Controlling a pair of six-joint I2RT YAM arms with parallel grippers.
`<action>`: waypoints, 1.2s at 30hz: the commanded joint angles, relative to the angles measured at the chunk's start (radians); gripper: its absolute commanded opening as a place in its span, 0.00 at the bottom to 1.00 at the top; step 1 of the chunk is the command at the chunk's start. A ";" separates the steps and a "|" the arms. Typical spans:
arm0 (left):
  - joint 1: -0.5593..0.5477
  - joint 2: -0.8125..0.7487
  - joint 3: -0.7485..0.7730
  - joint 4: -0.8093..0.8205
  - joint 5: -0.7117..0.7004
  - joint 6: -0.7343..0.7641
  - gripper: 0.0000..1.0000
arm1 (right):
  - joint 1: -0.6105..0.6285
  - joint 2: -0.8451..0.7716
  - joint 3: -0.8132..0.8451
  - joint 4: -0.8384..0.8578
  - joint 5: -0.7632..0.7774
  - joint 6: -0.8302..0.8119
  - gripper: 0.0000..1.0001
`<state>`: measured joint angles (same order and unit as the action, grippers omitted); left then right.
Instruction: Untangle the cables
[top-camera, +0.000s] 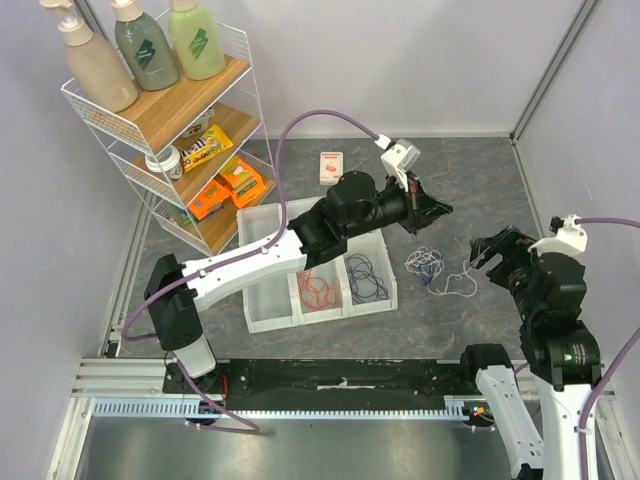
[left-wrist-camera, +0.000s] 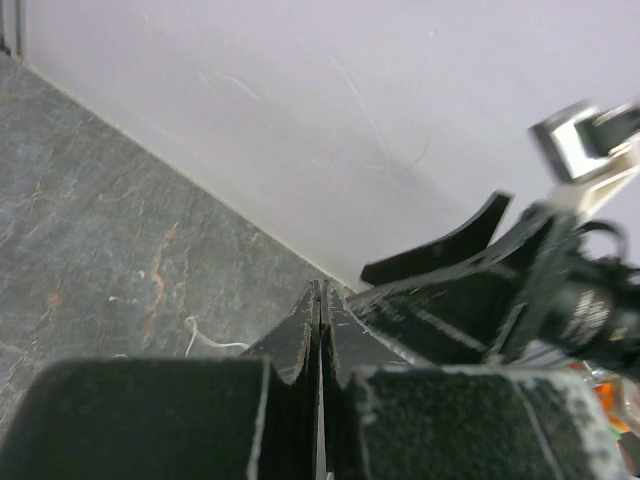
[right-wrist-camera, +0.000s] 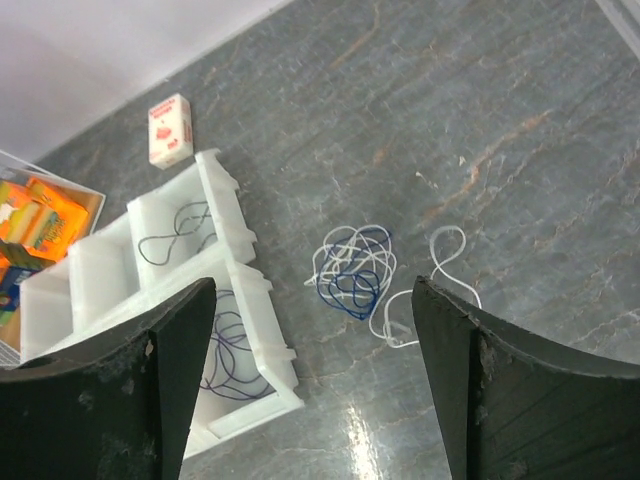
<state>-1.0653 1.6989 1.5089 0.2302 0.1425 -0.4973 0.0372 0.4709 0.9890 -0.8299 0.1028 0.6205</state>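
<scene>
Top external view: a tangled bunch of thin white and blue cables (top-camera: 428, 266) lies loose on the grey marbled table surface (top-camera: 480, 170), right of centre. It sits near a white plastic compartment tray (top-camera: 268, 322) holding a coiled orange-red cable (top-camera: 318, 290) and a coiled blue-purple cable (top-camera: 366, 278). Left gripper (top-camera: 440, 208) hangs above the bunch, jaws clenched together with nothing seen between them; right gripper (top-camera: 490, 252), nearer the right edge, has jaws spread wide and empty.

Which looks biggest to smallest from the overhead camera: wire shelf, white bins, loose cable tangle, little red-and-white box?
1. wire shelf
2. white bins
3. loose cable tangle
4. little red-and-white box
The shelf rises toward the camera, inflating it.
</scene>
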 joint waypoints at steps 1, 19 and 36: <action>0.005 -0.045 0.099 -0.061 0.058 -0.058 0.02 | -0.002 -0.038 -0.075 0.020 -0.028 0.007 0.87; 0.022 -0.186 -0.008 -0.207 0.016 0.045 0.02 | 0.000 0.187 -0.234 0.028 0.047 0.106 0.85; 0.038 -0.432 -0.470 -0.177 0.086 -0.004 0.64 | -0.031 0.664 -0.441 0.179 0.091 0.374 0.72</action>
<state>-1.0275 1.3266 1.0847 -0.0090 0.2066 -0.4881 0.0086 1.1133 0.5751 -0.7666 0.2279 0.9466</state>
